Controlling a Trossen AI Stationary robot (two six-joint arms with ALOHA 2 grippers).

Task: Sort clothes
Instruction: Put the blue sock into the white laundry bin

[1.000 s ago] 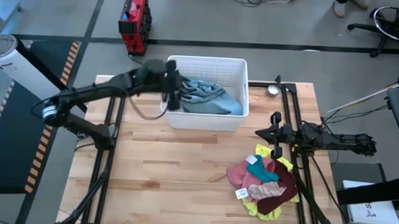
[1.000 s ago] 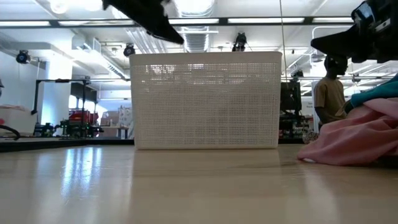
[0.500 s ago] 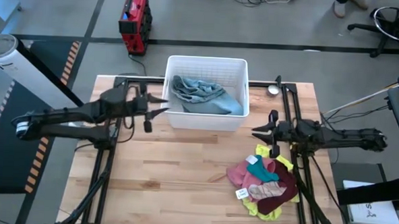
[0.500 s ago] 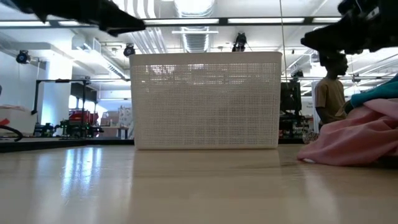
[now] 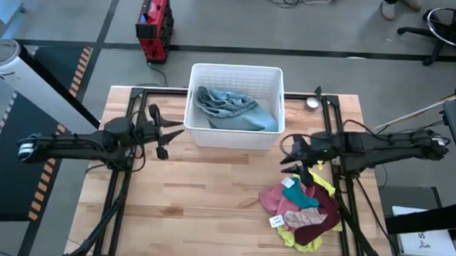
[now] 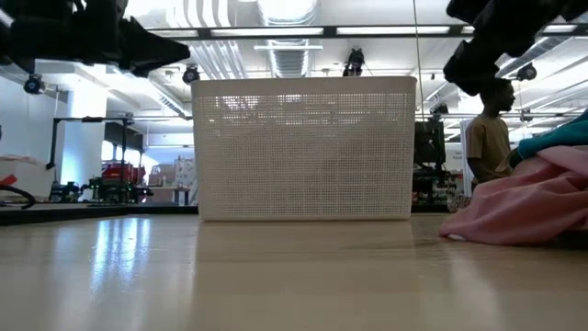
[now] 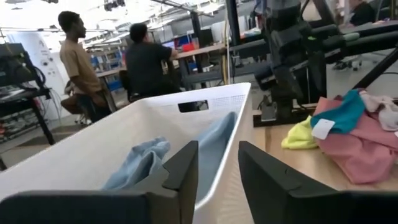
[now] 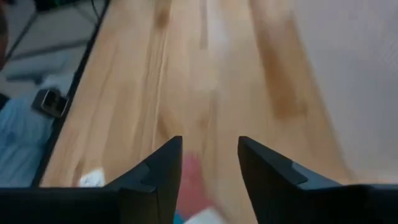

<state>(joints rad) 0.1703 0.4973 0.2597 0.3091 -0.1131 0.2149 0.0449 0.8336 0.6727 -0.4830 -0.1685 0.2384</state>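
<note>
A light blue garment (image 5: 233, 107) lies inside the white basket (image 5: 236, 69) at the table's far middle. It also shows in the left wrist view (image 7: 140, 165). A pile of clothes (image 5: 303, 212) in pink, teal, maroon and yellow rests on the table at the near right, with its pink edge in the low view (image 6: 533, 207). My left gripper (image 5: 164, 134) hovers left of the basket, level, open and empty (image 7: 217, 152). My right gripper (image 5: 290, 158) hangs open above the table (image 8: 210, 146), between the basket and the pile, tipped downward.
Black frame rails run across the table at left (image 5: 126, 162) and right (image 5: 339, 148). A small round metal object (image 5: 312, 102) sits right of the basket. Bare wood (image 5: 209, 197) spreads over the near middle. A person (image 6: 487, 138) stands beyond the table.
My left gripper has drawn back from over the basket's left rim toward the table's left and near side, sinking and levelling out. My right gripper has moved toward the table's middle and tipped downward. The clothes have not moved.
</note>
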